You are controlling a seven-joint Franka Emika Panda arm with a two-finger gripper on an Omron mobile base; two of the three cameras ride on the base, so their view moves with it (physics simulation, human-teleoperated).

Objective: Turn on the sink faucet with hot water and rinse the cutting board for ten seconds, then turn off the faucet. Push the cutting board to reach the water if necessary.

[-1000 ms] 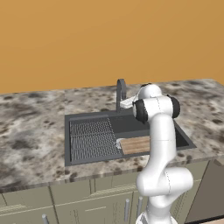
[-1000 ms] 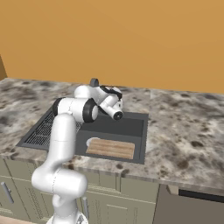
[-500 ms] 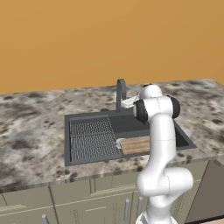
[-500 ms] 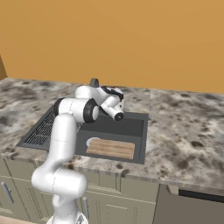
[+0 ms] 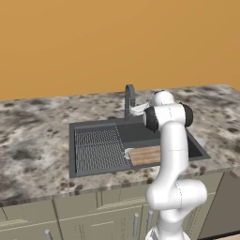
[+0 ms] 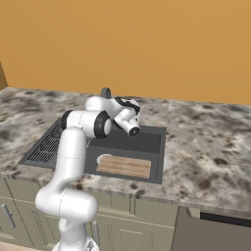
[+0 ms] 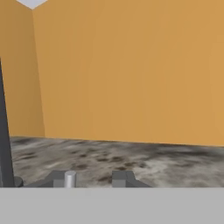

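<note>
The gripper (image 7: 91, 178) hovers with its fingers spread on nothing, the faucet (image 7: 5, 144) rising just to its left. The cutting board (image 6: 123, 165) lies below, in the sink (image 6: 147, 162). Swinging sideways may clip the spout and miss the lever.

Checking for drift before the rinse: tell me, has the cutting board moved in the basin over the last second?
No. The cutting board lies where it did, along the near wall of the sink.
</note>
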